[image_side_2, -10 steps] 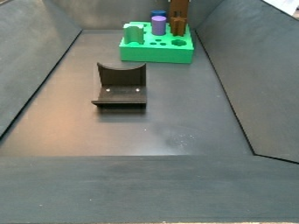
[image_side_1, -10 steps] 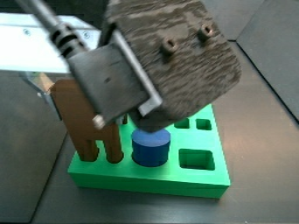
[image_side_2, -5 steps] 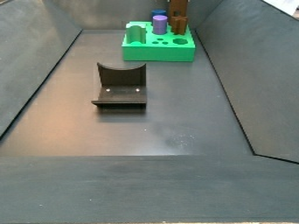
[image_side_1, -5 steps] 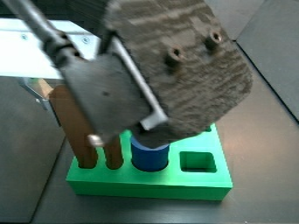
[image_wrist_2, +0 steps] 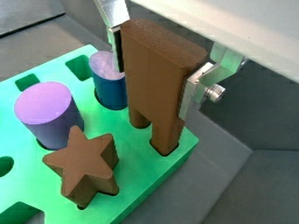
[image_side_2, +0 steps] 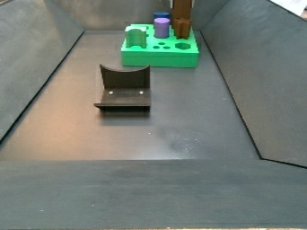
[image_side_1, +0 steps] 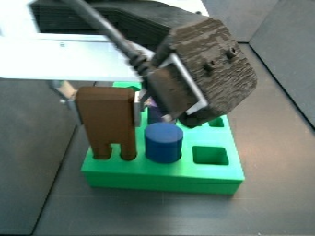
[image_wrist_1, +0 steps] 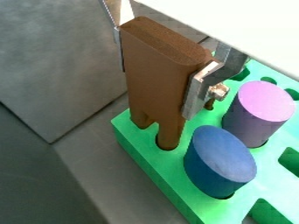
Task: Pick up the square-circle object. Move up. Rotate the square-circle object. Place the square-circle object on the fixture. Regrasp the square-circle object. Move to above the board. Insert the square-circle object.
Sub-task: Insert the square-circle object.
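My gripper [image_wrist_1: 160, 74] is shut on the square-circle object [image_wrist_1: 158, 79], a reddish-brown peg held upright, with a silver finger [image_wrist_1: 200, 85] pressed to each narrow side. Its two lower legs reach down into holes at a corner of the bright green board [image_wrist_1: 146, 150]. Both wrist views show this; the gripper [image_wrist_2: 158, 70], object [image_wrist_2: 158, 96] and board [image_wrist_2: 24, 188] also show there. In a side view the object [image_side_1: 109, 120] stands on the board [image_side_1: 160, 177] under the gripper [image_side_1: 109, 97]. The fixture [image_side_2: 122, 87] stands empty on the floor, apart from the board [image_side_2: 162, 56].
A blue cylinder [image_wrist_1: 219, 162] and a purple cylinder [image_wrist_1: 260, 109] stand in the board close beside the object. A brown star peg [image_wrist_2: 82, 162] stands near it too. A pale green block [image_side_2: 138, 34] sits on the board. Sloped grey bin walls [image_side_2: 48, 72] surround the floor.
In the near side view the gripper body has pulled back and to the right, and the object's wide face now shows. The object stays at the board's corner holes, still gripped.
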